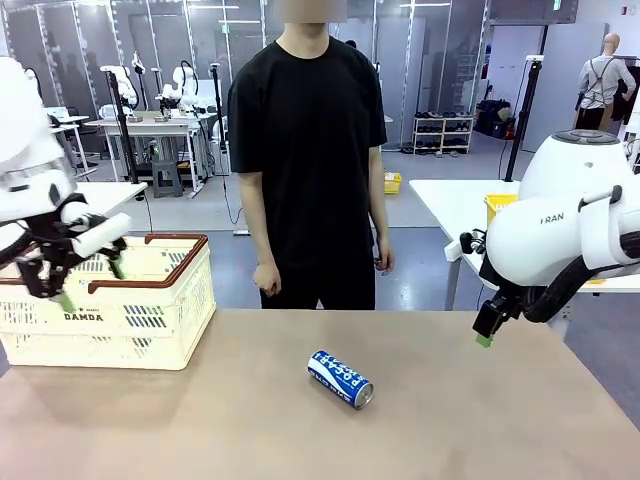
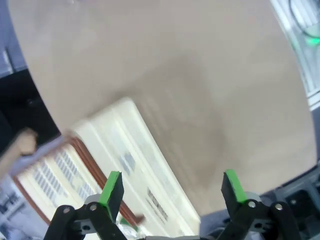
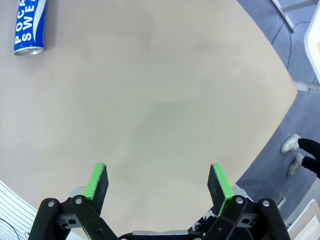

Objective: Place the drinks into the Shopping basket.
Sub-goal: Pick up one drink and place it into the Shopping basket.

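Currently, can: we are viewing one blue-and-white drink can [image 1: 340,379] lying on its side mid-table, well apart from the Shopping basket [image 1: 110,300] at the table's left.
Risk, rolling: we are judging that a glancing touch could send the lying can rolling toward an edge.
Risk, grasp: we are expecting slippage if pads close on the curved side off-centre.
Right gripper [image 3: 157,181]: hovering over bare table [image 3: 165,95], jaws apart, empty.
Left gripper [image 2: 172,186]: hanging above the basket's near wall, jaws apart, empty.
Surroundings: a person [image 1: 310,150] is standing beyond the far edge; nothing is blocking the path.
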Robot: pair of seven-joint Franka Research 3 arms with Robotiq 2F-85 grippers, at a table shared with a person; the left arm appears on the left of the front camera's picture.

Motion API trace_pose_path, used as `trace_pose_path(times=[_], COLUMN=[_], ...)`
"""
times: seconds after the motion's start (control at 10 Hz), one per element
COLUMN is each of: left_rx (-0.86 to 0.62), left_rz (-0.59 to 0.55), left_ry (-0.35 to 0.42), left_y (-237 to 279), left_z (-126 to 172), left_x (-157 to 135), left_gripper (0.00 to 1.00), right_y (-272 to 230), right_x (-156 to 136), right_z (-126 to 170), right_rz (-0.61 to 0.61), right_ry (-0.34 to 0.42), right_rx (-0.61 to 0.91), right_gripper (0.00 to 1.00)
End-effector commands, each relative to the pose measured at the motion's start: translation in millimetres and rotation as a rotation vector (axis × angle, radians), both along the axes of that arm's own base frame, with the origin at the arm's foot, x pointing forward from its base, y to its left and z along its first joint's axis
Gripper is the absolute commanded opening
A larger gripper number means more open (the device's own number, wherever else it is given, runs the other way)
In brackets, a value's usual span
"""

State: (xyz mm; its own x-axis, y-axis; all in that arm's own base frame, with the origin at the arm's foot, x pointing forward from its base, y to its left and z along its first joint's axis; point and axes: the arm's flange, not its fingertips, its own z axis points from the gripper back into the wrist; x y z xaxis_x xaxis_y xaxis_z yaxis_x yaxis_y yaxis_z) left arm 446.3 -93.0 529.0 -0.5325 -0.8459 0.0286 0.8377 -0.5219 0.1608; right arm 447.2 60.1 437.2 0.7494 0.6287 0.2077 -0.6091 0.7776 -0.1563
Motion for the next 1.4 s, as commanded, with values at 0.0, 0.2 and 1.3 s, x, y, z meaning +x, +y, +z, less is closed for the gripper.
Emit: trace_pose_path(times=[0.0,0.2,1.3], left_rx=[-0.008,0.003,0.005], left_rz=[-0.138,-0.231,-0.342], left_ry=[-0.019,-0.022,0.070], left_y=[-72,-164,-385], left_z=[-12,-21,-68], left_x=[-17,-15,29], left_gripper=[1.00,1.00,1.00], right_y=[-1,-1,-1], right_x=[1,1,1], right_z=[2,2,2], right_rz=[0.004,0.004,0.004], right_ry=[0.002,0.002,0.002], right_rx=[-0.011,-0.011,-0.011], right_gripper=[1.00,1.00,1.00])
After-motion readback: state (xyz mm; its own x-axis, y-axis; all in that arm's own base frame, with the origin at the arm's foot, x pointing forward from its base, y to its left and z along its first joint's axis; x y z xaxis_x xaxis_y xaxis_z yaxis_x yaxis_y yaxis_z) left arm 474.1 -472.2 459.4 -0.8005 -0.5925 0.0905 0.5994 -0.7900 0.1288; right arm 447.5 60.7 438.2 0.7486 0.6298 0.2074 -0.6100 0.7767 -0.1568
